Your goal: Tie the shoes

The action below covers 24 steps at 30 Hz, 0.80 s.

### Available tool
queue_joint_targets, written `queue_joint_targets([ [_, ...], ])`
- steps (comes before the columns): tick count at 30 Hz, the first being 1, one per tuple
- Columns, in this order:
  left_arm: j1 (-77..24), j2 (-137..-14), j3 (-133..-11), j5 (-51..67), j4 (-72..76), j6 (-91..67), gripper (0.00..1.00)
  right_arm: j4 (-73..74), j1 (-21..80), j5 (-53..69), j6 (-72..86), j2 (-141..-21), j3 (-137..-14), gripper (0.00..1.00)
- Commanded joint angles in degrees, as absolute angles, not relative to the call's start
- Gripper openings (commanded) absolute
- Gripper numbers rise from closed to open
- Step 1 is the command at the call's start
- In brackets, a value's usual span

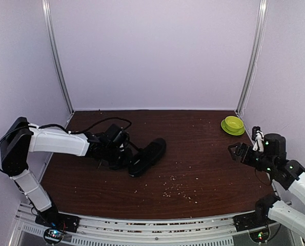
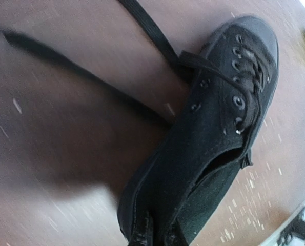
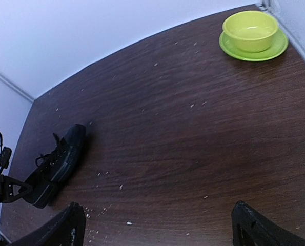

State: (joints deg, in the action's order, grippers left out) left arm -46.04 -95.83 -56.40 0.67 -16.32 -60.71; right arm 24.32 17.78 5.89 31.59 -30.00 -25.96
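Note:
The black shoe [image 1: 148, 156] lies on the brown table, toe pointing to the far right. In the left wrist view it [image 2: 214, 133] takes up about a third of the frame and its thin laces [image 2: 152, 36] trail loose over the table. My left gripper [image 1: 122, 154] is at the shoe's heel, and its fingers [image 2: 142, 237] stand close together, pinching the heel rim. My right gripper [image 1: 239, 151] hovers open and empty at the table's right side, far from the shoe. Its fingertips [image 3: 70, 225] stand wide apart, with the shoe [image 3: 57, 164] at the far left of that view.
A green bowl [image 1: 234, 123] on a green saucer [image 3: 255, 48] stands at the back right corner. Pale crumbs [image 1: 175, 189] are scattered over the front middle of the table [image 1: 193, 148]. Walls close in the back and both sides.

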Motion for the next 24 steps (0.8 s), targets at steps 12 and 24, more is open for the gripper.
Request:
queue_joint_targets([
  [12, -51.58, -86.68, -68.32, 0.82, -17.67, -62.58, 0.00, 0.37, 45.97, -3.41, 45.34, -55.31, -30.32, 1.00],
  [24, -53.88, -88.02, -79.04, 4.51, -16.66, -60.85, 0.00, -7.91, 46.77, 5.76, 36.50, -51.28, -28.17, 0.95],
])
